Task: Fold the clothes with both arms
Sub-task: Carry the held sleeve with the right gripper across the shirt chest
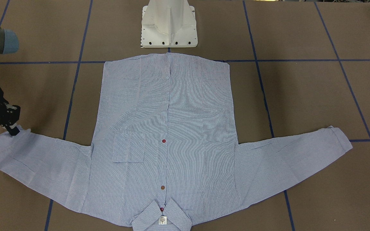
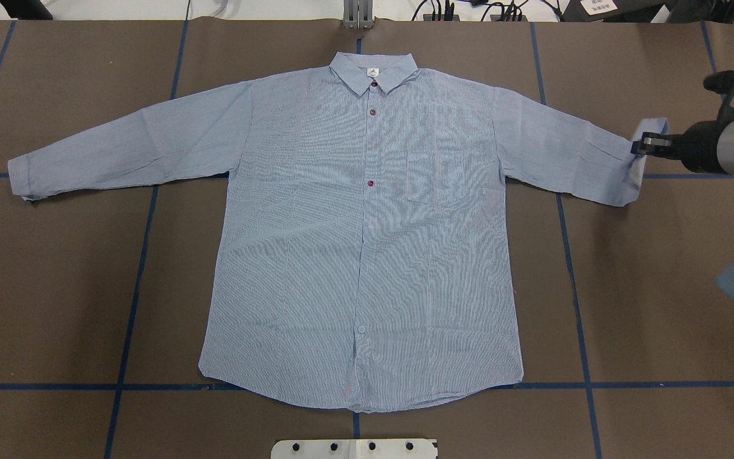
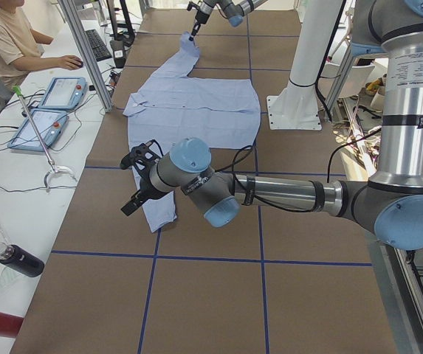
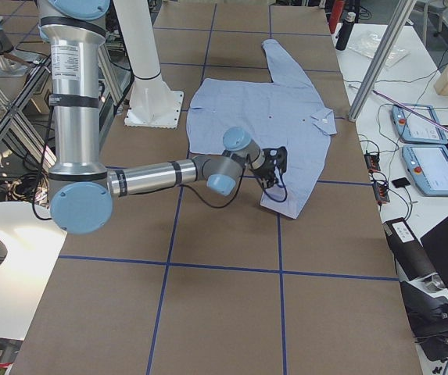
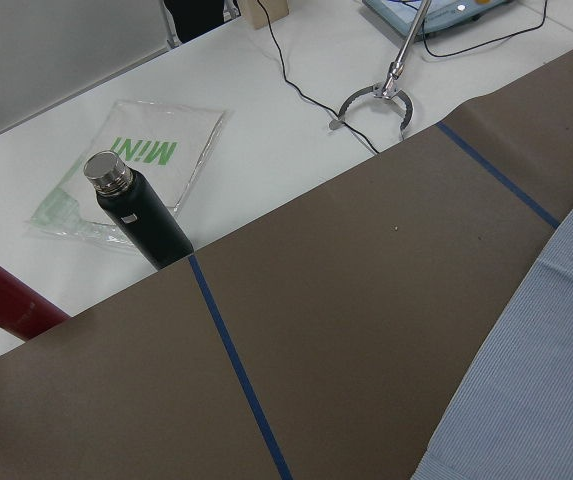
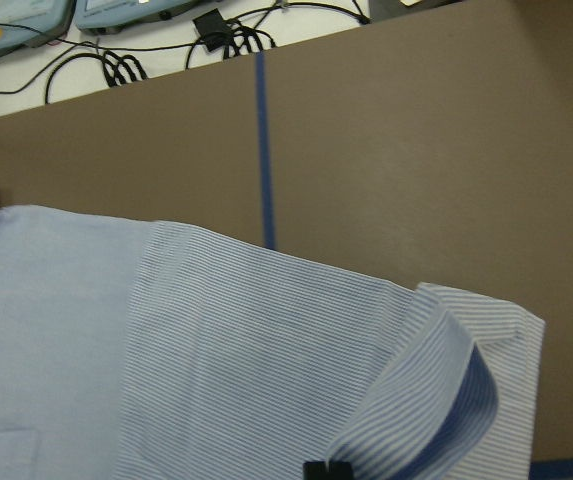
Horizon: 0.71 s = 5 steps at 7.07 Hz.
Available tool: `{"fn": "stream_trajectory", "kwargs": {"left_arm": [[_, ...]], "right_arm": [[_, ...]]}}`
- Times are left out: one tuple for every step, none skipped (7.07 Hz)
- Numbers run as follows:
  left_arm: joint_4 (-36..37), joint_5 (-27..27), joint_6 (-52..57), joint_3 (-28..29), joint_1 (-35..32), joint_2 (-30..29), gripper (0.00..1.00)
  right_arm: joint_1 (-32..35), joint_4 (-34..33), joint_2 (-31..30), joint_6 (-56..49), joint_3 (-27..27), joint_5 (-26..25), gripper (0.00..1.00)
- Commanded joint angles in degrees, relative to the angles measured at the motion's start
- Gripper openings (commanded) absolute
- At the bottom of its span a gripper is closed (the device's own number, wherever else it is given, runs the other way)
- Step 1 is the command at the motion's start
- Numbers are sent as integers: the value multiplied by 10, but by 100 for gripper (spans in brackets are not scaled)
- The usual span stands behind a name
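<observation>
On the brown taped surface (image 2: 55, 287) the soft, light shirt (image 2: 367, 242) lies flat, its right cuff (image 2: 655, 126), likely the best hold, pinched in the right hand (image 2: 640, 145); the left hand (image 3: 134, 181) is open and empty.

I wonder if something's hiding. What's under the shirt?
The shirt lies spread on the brown table; blue tape lines run under it. Anything else beneath is covered.

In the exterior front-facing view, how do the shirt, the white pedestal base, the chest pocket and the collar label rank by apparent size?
1. shirt
2. white pedestal base, though the top edge cuts it off
3. chest pocket
4. collar label, by far the smallest
</observation>
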Motion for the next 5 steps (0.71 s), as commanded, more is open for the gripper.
{"fn": "stream_trajectory", "kwargs": {"left_arm": [[-2,-1,-1,4,0,0,100],[-2,-1,-1,5,0,-1,100],[-2,0,-2,6,0,0,100],[-1,0,-2,7,1,0,100],[-2,0,-2,13,1,-1,100]], "right_arm": [[-68,-254,237,79,3,-73,0],[-97,-292,315,117,-38,-105,0],[-126,-292,372,139,-86,-153,0],[-150,-291,440,147,-156,-201,0],[-170,-291,500,160,-221,-224,0]]}}
